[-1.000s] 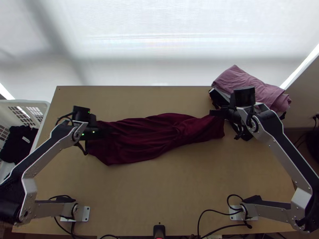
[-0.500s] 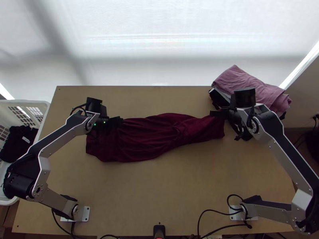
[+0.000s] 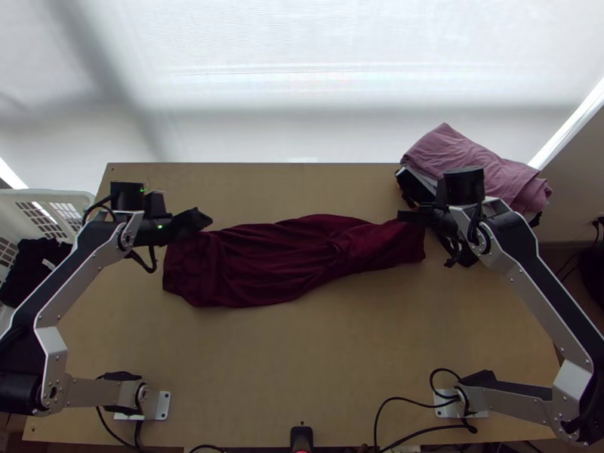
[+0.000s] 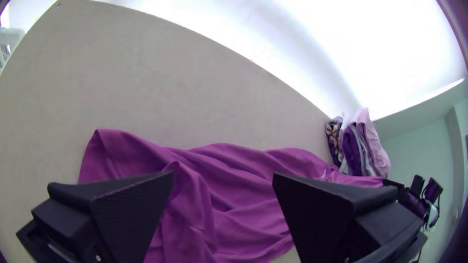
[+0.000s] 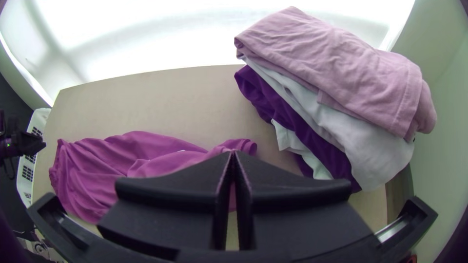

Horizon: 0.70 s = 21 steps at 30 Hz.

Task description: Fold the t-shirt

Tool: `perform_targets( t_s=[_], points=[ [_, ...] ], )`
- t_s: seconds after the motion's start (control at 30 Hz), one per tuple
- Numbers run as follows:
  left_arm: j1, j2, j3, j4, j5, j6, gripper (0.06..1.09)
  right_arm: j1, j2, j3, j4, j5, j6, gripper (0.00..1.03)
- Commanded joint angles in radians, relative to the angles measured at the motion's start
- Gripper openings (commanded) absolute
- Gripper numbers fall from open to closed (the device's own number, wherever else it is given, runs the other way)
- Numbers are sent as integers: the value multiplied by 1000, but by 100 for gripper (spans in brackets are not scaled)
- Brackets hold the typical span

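Silver-grey links (image 3: 94, 392), black joints (image 3: 19, 392), looping black cables (image 3: 155, 260), tiny green lights (image 3: 159, 226)

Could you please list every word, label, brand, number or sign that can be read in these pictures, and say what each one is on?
No text can be read.
Pale label on the dark clothing in the white basket: too small to read.
Small whitish mark on the t-shirt: too small to tell whether it is a label.

No legible text; no readable labels, numbers or signs.
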Motion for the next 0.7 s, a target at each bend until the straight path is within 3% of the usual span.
perform_targets(
  t_s=[0.0,0.13,0.27,0.67],
  points=[
    [19,-27,-51,-38,36,-20,103,9,-21,-16,11,13,3,3],
    [31,-24,-72,-96,82,0,101,11,-20,-16,16,13,3,3],
    [30,-24,-97,-108,95,6,86,14,-20,-14,16,13,5,3],
    [0,63,-111,-82,76,43,83,12,-16,-2,16,13,3,3]
  ],
)
